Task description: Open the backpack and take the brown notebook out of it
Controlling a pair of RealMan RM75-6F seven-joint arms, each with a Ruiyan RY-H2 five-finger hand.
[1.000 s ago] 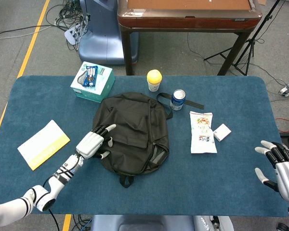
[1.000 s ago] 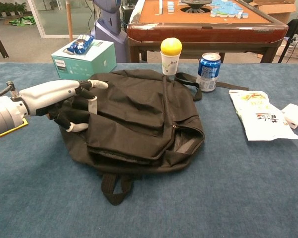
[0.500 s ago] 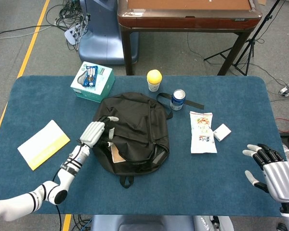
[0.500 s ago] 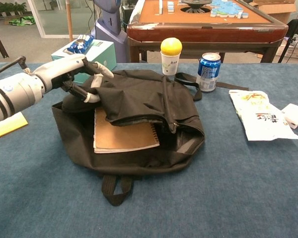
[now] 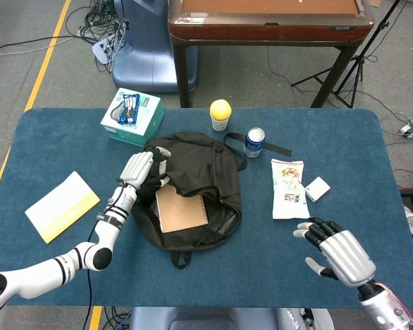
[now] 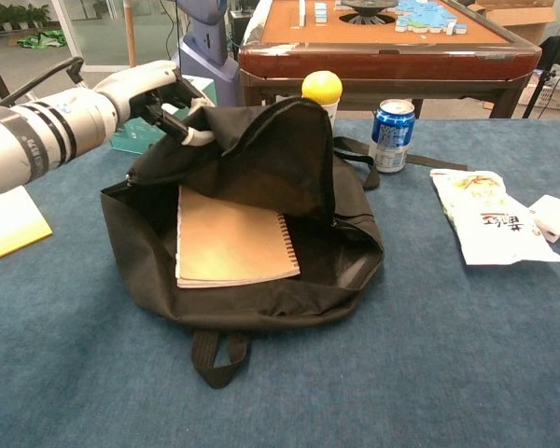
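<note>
The black backpack (image 5: 217, 172) (image 6: 261, 159) lies in the middle of the blue table with its front flap lifted. My left hand (image 5: 143, 169) (image 6: 163, 91) grips the flap's left edge and holds it up. Inside lies the brown spiral notebook (image 5: 181, 208) (image 6: 231, 237), flat and mostly exposed. My right hand (image 5: 337, 249) hovers open above the table at the front right, well apart from the bag; the chest view does not show it.
A snack bag (image 5: 289, 190) (image 6: 490, 219) and a small white box (image 5: 317, 188) (image 6: 553, 216) lie right of the backpack. Behind it stand a blue can (image 5: 254, 142) (image 6: 393, 135), a yellow-lidded cup (image 5: 220, 114) (image 6: 321, 98) and a teal box (image 5: 132, 117). A yellow-edged booklet (image 5: 62, 205) lies at the left.
My left hand has lifted the flap higher and back, uncovering most of the notebook. My right hand has moved left and inward over the table.
</note>
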